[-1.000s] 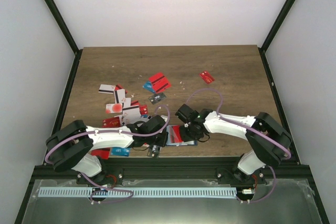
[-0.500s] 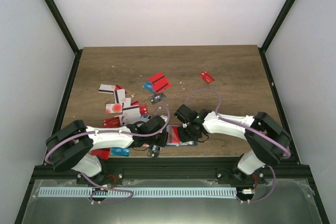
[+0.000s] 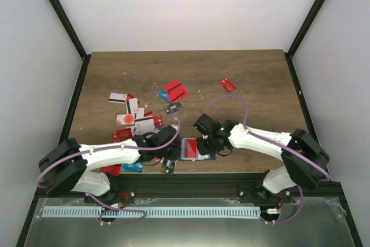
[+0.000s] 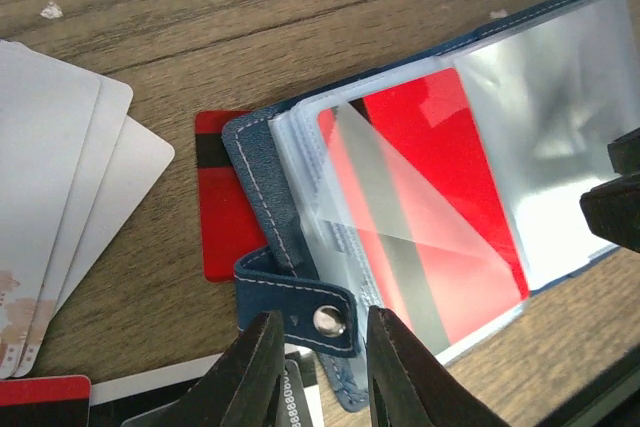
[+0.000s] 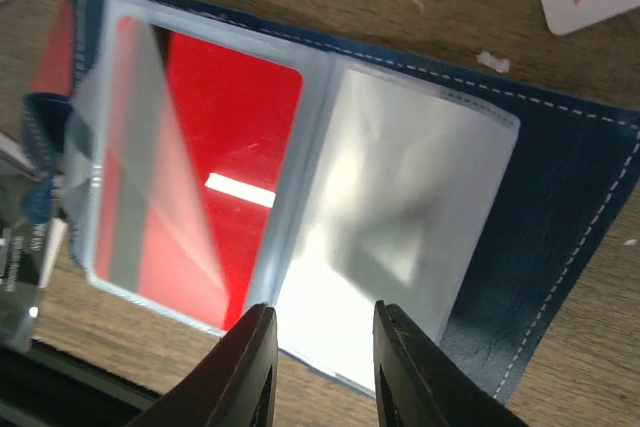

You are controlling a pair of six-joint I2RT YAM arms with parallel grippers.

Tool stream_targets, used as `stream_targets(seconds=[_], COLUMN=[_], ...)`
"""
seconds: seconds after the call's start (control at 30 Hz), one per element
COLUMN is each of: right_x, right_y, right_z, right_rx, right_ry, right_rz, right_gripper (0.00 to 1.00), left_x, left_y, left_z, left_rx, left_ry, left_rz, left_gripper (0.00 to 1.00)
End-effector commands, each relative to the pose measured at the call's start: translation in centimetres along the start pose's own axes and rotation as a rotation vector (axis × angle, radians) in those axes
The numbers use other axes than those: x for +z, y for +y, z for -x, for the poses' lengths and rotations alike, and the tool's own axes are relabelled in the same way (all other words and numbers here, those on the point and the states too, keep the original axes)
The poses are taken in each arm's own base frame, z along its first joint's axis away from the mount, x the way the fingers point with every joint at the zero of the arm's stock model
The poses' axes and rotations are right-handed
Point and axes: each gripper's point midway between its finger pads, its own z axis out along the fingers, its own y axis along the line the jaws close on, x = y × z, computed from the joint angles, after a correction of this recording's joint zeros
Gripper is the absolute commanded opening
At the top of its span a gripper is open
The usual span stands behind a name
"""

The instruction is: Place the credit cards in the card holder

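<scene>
Card holder (image 4: pixel 255 187): lying open at near middle of worktop (image 3: pixel 243 70), red card (image 5: pixel 215 167) inside clear sleeve (image 5: pixel 400 207).
Left gripper (image 4: pixel 318 367): partly open over clasp tab (image 4: pixel 300 307), holding nothing.
Right gripper (image 5: pixel 315 357): partly open over sleeve edge, empty.
Loose cards (image 3: pixel 136 117): scattered far left of holder.

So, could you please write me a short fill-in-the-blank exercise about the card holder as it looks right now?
1. The card holder lies ___ on the table.
2. The card slotted inside it is ___.
3. The table top is made of ___.
Missing words: open; red; wood.
</scene>
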Motion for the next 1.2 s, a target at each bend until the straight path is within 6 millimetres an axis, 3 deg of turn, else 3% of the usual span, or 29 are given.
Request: stream_targets(seconds=[0.0, 0.13, 0.33, 0.53, 0.9, 1.17], right_x=[-2.3, -2.7, -1.6, -0.3, 2.6, 4.1], right_y=[2.8, 4.5, 4.8, 4.3, 1.5, 0.3], right_z=[2.2, 3.0, 3.4, 3.4, 2.1, 0.9], right_rx=[-0.013, -0.006, 0.01, 0.025, 0.059, 0.071], right_ry=[-0.095, -0.131, -0.131, -0.122, -0.086, -0.057], right_rz=[0.111, 0.207, 0.235, 0.246, 0.218, 0.203], right_gripper=[0.29, 0.29, 0.26, 0.21, 0.16, 0.1], left_x=[-1.2, -1.3, 0.2, 0.9, -1.3, -0.9], left_y=[-1.2, -2.1, -2.5, -2.3, -3.1, -3.2], left_z=[1.2, 1.5, 0.8, 0.7, 3.1, 3.0], left_rx=[-0.041, -0.069, -0.088, -0.133, -0.116, -0.129], left_ry=[-0.029, -0.029, 0.018, 0.031, -0.016, -0.002], left_rz=[-0.057, -0.112, -0.169, -0.187, -0.183, -0.184], left_gripper=[0.26, 0.26, 0.27, 0.27, 0.33, 0.33])
